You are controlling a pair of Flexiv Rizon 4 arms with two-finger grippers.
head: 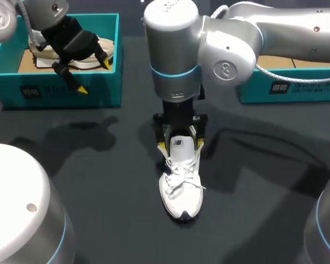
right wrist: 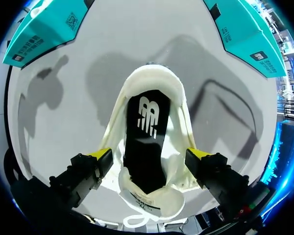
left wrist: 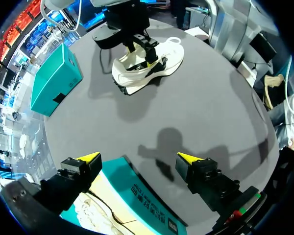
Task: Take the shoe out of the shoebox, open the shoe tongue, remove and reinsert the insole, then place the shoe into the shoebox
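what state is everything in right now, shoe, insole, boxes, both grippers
white shoe, out of its box, upright on the table
insole, lying inside the white shoe
left shoebox, open, second shoe inside
right shoebox, open, contents not visible
left gripper, open, empty, over the left shoebox
right gripper, open, fingers on either side of the white shoe's collar

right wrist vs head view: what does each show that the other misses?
Only right wrist: the black insole inside the shoe. Only head: the left tool open over the left box, which holds a second shoe. Both: the white shoe on the table, the right tool straddling its collar, the left box and the right box.
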